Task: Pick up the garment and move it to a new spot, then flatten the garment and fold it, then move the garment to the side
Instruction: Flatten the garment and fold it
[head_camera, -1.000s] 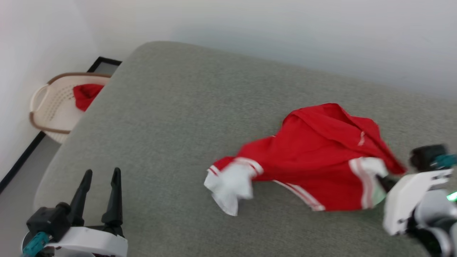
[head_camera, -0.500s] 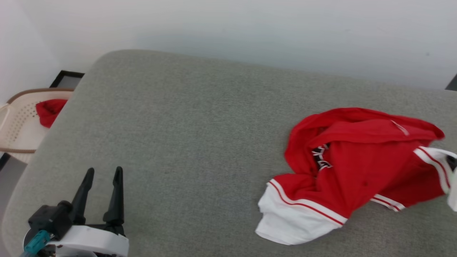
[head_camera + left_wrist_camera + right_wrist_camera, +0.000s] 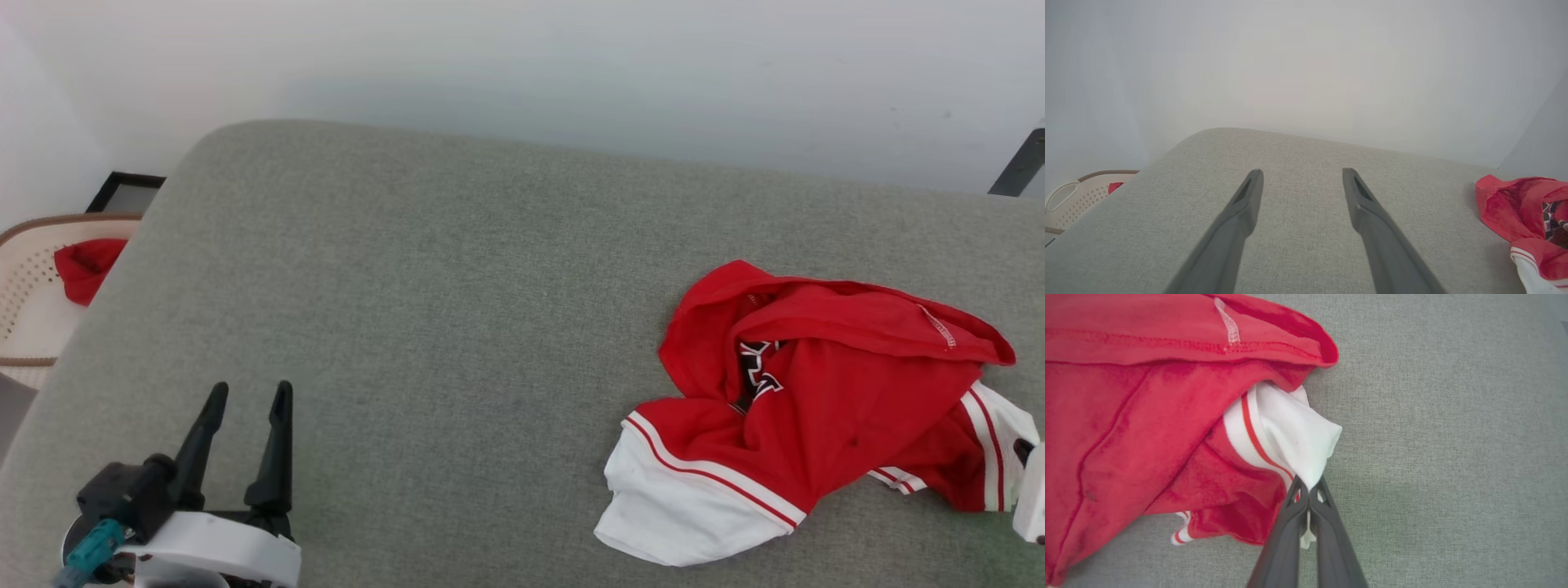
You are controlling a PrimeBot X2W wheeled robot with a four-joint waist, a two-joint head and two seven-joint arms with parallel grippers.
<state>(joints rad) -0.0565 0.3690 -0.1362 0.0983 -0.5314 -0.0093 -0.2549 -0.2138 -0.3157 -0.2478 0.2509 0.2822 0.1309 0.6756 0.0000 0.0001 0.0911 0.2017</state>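
Red fabric of the garment [image 3: 816,392] is being seen bunched on the right part of the grey cushion [image 3: 408,286], w/ one white sleeve spread at the near side. The other white sleeve [image 3: 1294,433] is being pinched at its very tip by the right gripper [image 3: 1308,491], its jaws being pressed tight together on a thin fold. The left gripper [image 3: 251,387] is being held wide & empty above bare cushion, well apart from the garment.

Risks, as judged: only a sliver of thin cloth is being gripped, so the sleeve could be slipped out of the jaws by a quick pull or lift. The shirt body is being seen crumpled & folded over itself, so all its weight would be hung off one corner. It could then be twisted or dragged rather than carried, making flattening harder.

Writing: a black-&-white print [image 3: 755,371] is being half hidden in the folds, not legible. A small white tag [image 3: 1227,318] is being shown at the hem seam; no text can be read on it.
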